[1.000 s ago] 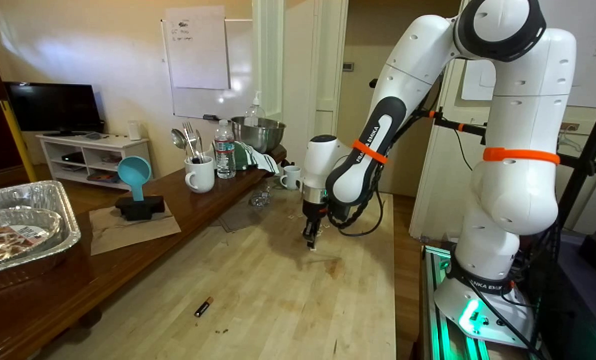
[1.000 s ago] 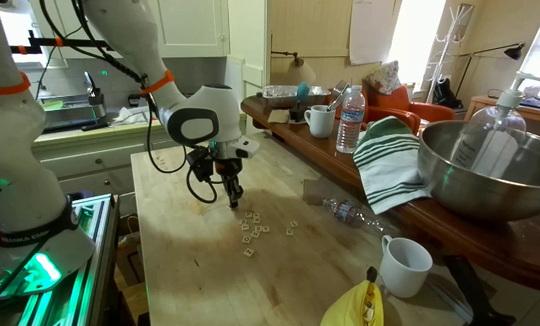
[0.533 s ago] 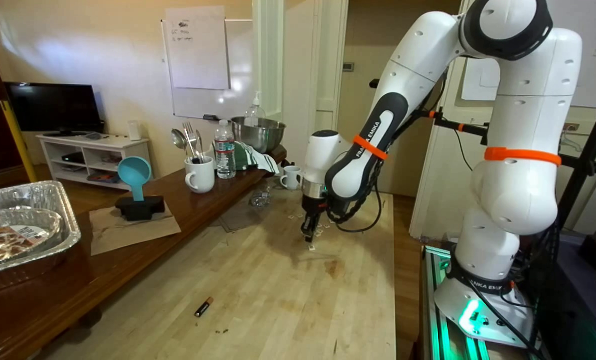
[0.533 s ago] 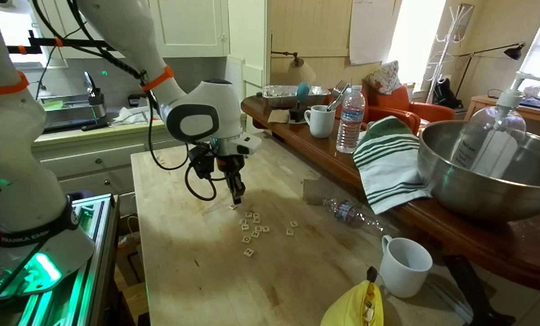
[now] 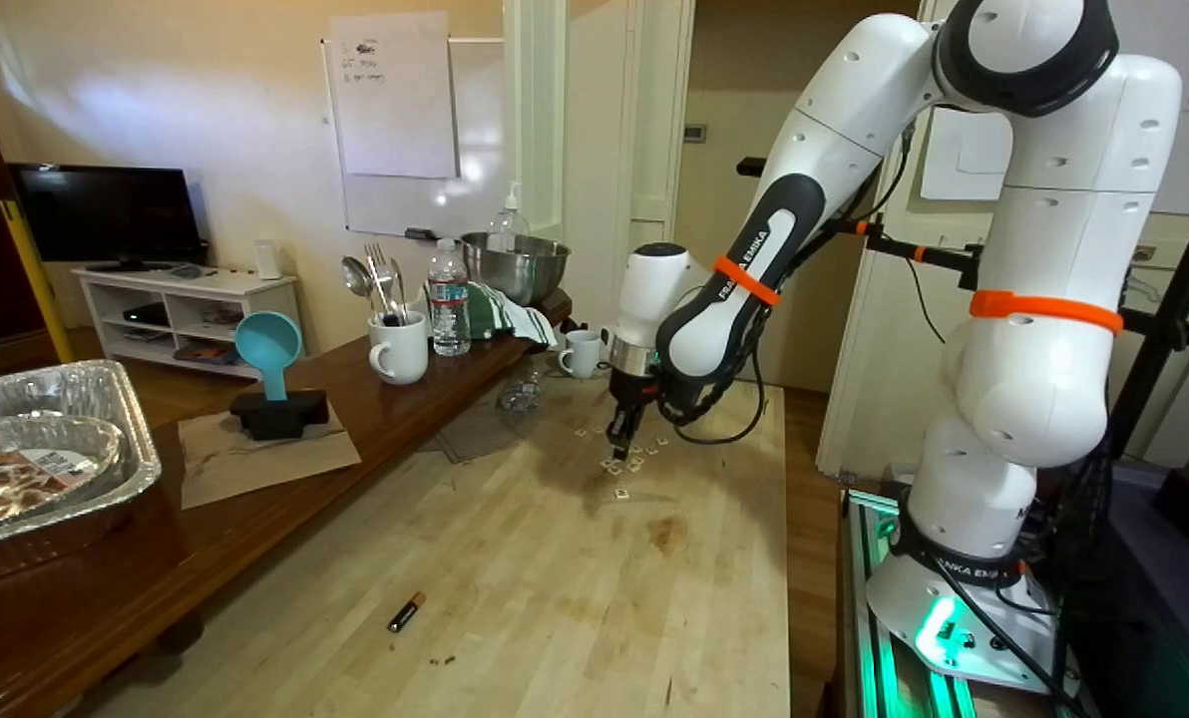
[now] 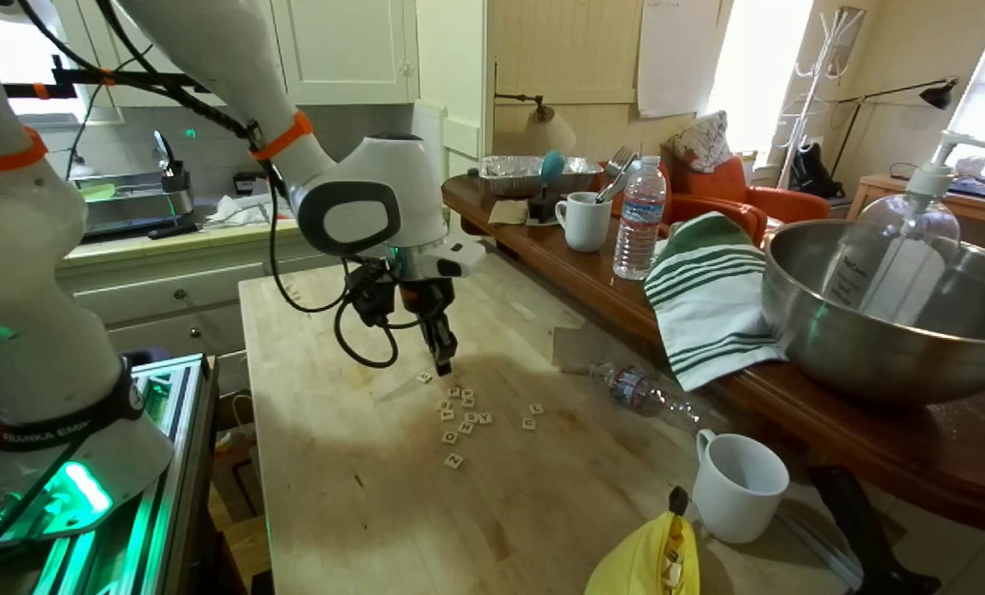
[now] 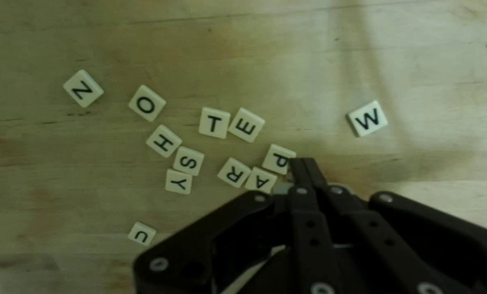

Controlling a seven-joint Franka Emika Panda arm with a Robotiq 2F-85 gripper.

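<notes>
Pale wood tabletop (image 5: 555, 618), planked, scratched, brownish stains. Cream letter tiles (image 7: 188, 161) lie on it, mostly one loose cluster; wrist view puts most of them left of the gripper (image 7: 303, 161), a lone tile (image 7: 367, 118) to its right. Fingers (image 7: 296, 175) pressed together, no gap, nothing seen in grip. Tips overlap the edge of the P tile (image 7: 277, 158) in the wrist view; can't tell if touching.

Also on tabletop, well apart: battery (image 5: 406, 612) in an exterior view; clear bottle (image 6: 629, 386) on its side, white mug (image 6: 736, 496), yellow pouch (image 6: 637, 562) in an exterior view.

Dark wood ledge (image 5: 176, 553) along one side, raised: foil tray (image 5: 144, 439), blue scoop (image 5: 268, 344) on black base (image 5: 278, 414), mug with cutlery (image 5: 402, 351), upright water bottle (image 5: 449, 294), striped towel (image 6: 711, 314) over the edge, steel bowl (image 6: 864, 364) with pump bottle (image 6: 893, 248) inside.

Room: TV (image 5: 106, 214) on low white shelf unit (image 5: 210, 287), whiteboard (image 5: 480, 100) with paper sheet (image 5: 395, 120). In an exterior view: kitchen counter (image 6: 129, 252), white cabinets (image 6: 344, 54), orange armchair (image 6: 720, 183), coat rack (image 6: 806, 107), bright window (image 6: 761, 66).
</notes>
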